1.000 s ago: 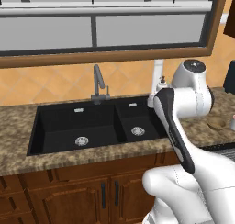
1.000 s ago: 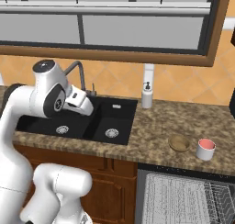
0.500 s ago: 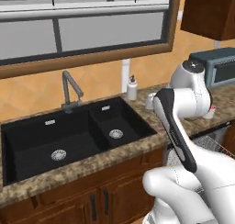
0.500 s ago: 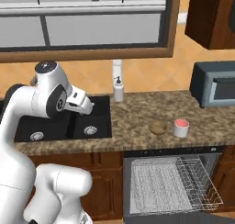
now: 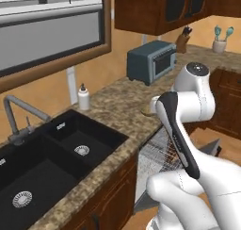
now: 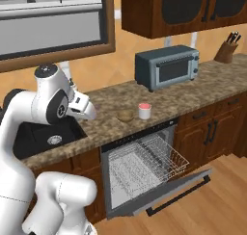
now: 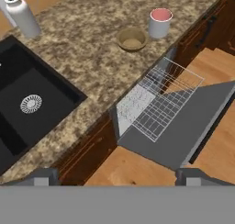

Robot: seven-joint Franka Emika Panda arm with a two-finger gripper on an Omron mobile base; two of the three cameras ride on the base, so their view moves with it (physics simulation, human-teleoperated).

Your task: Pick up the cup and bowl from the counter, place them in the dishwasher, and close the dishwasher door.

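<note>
Jaws: gripper [image 7: 114, 175] stood wide, empty, well above counter [image 7: 87, 48] | Targets: cup [image 7: 160, 22] just beside bowl [image 7: 131, 39], near counter edge | Risk: grasping either could knock its neighbour | Containers: dishwasher [image 6: 144, 169] rack bare, dishwasher door [image 7: 193, 122] down; bowl looked empty.

The robot's arm hides most of the bowl [image 5: 149, 113] in the left base view.

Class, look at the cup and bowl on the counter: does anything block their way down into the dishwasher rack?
Nothing visible does. The cup and bowl sit on the counter directly above the dishwasher, whose door is down and wire rack pulled out.
</note>
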